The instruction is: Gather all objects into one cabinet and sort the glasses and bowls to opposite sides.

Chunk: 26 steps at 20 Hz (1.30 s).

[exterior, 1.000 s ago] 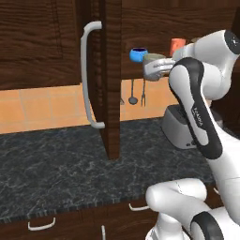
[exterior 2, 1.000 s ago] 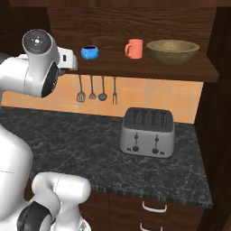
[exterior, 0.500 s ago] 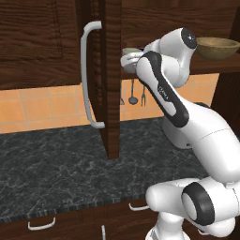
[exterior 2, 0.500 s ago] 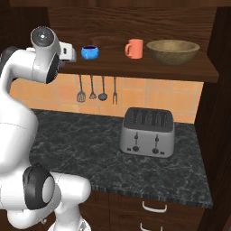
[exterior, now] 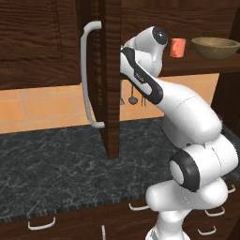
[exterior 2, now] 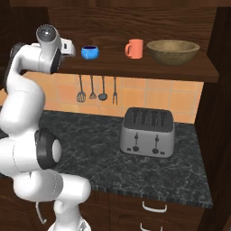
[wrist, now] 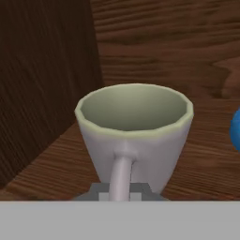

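Note:
My gripper (wrist: 121, 191) is shut on the grey-green mug (wrist: 136, 136), whose handle points at the camera just above the wooden shelf floor (wrist: 206, 168). A sliver of the blue bowl (wrist: 236, 129) lies right of the mug. From the right base, my gripper (exterior 2: 71, 46) is at the shelf's left end beside the blue bowl (exterior 2: 90, 52). Further right stand the orange-red cup (exterior 2: 134, 48) and the tan wooden bowl (exterior 2: 173, 51). The dark cabinet door (exterior: 112, 93) stands open, its grey bar handle (exterior: 86, 77) to the left. The pale cup is the mug in my gripper.
A silver toaster (exterior 2: 147, 131) sits on the black stone counter (exterior 2: 90, 135). Metal utensils (exterior 2: 97, 88) hang on the tiled wall under the shelf. A dark wood wall (wrist: 47, 84) stands close on the mug's left. Drawers with pale handles (exterior: 41, 224) run below the counter.
The gripper is still with the mug at the shelf's left end behind the open door. The vessels on the shelf have not moved.

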Available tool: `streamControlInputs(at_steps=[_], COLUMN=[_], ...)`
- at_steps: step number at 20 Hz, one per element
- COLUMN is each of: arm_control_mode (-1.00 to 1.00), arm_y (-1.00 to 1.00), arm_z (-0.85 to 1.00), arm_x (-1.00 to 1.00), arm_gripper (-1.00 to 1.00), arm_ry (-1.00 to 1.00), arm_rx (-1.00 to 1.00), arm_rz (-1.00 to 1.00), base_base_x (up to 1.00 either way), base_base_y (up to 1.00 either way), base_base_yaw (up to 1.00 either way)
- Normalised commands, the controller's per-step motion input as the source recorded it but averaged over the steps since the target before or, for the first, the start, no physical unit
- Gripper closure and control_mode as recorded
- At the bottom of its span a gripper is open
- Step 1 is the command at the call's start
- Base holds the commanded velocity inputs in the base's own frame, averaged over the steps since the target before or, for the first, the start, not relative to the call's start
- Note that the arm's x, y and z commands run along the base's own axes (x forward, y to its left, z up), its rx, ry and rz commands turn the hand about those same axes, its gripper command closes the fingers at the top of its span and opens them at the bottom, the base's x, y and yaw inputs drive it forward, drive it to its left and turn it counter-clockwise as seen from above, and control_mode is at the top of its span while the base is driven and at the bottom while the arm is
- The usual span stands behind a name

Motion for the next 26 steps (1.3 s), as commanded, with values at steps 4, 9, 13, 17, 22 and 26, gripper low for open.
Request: streamControlInputs(at_steps=[4,9,13,17,22,26], arm_control_mode=[-1.00,-1.00,-1.00,-1.00,-1.00,-1.00], arm_y=[0.20,0.02,0.00,0.08,0.06,0.00], arm_z=[0.00,-0.01,-0.04,-0.11,-0.24,-0.37], arm_x=[0.60,0.75,0.72,0.56,0.28,0.00], arm_gripper=[1.00,1.00,1.00,1.00,1.00,1.00], arm_ry=[0.00,0.00,0.00,0.00,0.00,0.00], arm_rx=[0.00,0.00,0.00,0.00,0.00,0.00], arm_rz=[0.00,0.00,0.00,0.00,0.00,0.00], base_base_x=[0.00,0.00,0.00,0.00,0.00,0.00], base_base_y=[0.00,0.00,0.00,0.00,0.00,0.00], base_base_yaw=[0.00,0.00,0.00,0.00,0.00,0.00])
